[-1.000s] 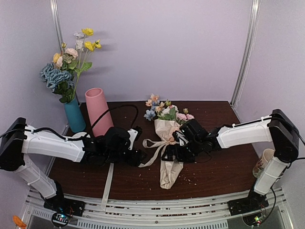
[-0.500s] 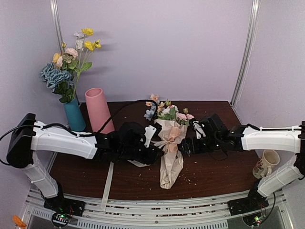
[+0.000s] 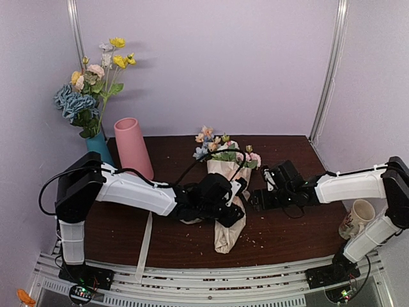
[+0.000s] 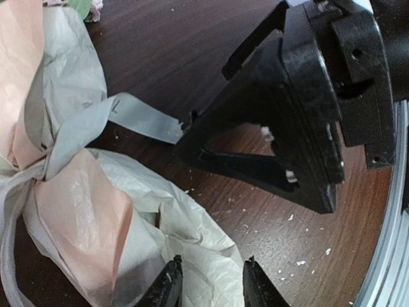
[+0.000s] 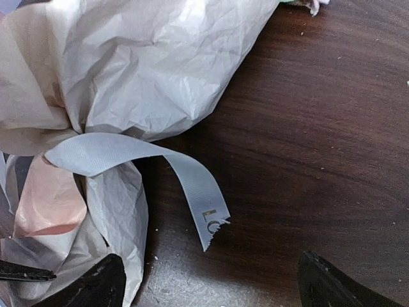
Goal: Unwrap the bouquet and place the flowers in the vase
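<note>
Bouquet [image 3: 225, 192] lies wrapped on the surface [image 3: 287, 230], directly under the left end effector [image 4: 211, 281], whose close-set jaws straddle a paper fold [image 4: 198, 256]; whether they grip, I cannot tell. Right end effector [image 5: 211, 281] gapes empty, ribbon tail [image 5: 198, 192] just ahead. Pinched paper could tear or drag the flowers [image 3: 220, 150].

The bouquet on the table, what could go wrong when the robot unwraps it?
The left gripper sits over the crinkled paper, not the ribbon; pinching there might tear it or drag the whole bouquet with the knot tied. The open right gripper is close by near the ribbon's loose end, so the two might bump.
</note>
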Available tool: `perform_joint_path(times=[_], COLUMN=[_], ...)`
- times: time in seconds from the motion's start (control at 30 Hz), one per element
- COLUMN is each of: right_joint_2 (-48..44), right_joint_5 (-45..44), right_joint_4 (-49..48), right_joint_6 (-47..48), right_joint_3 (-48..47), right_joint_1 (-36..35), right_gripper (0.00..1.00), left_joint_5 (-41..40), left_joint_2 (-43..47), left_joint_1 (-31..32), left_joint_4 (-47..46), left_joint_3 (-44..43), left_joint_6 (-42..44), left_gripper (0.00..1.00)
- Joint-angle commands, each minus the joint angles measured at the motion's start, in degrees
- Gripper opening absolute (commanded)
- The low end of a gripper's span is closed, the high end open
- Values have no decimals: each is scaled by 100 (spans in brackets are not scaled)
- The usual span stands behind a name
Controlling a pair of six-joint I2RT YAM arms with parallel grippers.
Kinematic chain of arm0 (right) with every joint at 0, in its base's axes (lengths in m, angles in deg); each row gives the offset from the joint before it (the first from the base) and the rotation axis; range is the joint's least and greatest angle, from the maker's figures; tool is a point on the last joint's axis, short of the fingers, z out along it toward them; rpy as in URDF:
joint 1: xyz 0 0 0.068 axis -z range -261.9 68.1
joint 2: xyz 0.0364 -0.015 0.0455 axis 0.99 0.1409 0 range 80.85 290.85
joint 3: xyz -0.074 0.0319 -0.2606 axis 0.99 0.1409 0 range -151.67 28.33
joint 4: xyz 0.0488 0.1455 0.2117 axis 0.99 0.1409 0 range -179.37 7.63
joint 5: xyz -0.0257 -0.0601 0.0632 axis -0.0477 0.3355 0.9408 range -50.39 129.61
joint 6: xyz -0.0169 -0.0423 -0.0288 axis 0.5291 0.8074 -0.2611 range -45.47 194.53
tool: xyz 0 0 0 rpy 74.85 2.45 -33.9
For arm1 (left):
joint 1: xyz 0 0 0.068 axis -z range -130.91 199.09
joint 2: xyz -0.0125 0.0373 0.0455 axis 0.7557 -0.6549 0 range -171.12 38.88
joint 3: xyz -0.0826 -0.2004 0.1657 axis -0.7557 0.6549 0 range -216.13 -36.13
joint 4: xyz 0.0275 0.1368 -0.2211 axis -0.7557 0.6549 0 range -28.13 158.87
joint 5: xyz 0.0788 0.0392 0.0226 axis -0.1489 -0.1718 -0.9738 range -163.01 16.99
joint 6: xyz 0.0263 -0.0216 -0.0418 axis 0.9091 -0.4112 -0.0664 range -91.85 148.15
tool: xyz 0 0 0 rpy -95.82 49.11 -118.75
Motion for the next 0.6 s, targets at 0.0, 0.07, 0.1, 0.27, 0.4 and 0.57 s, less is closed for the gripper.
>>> perform_joint_path(times=[0.0, 0.07, 0.1, 0.27, 0.4, 0.57], right_joint_2=[487, 730, 847, 1342, 1587, 1922], right_joint_5=[341, 513, 560, 593, 445, 304], right_joint_4=[-425, -459, -469, -581, -651, -671], right_joint_6=[197, 254, 277, 328, 379, 579], right_joint_3=[-144, -297, -371, -653, -829, -1053], right_joint_1=[80, 100, 101, 101, 101, 101], right_gripper=[95, 95, 94, 93, 92, 86], left_joint_5=[-108, -146, -178, -233, -216, -163], left_joint_2=[-11, 16, 26, 123, 124, 144], left_joint_1=[-41, -40, -41, -58, -67, -82], left_joint_4=[-140, -177, -173, -272, -287, -375], left_joint_3=[218, 394, 476, 802, 851, 904], left_joint_6=[-149, -194, -219, -306, -298, -285], left_gripper=[35, 35, 34, 34, 34, 33])
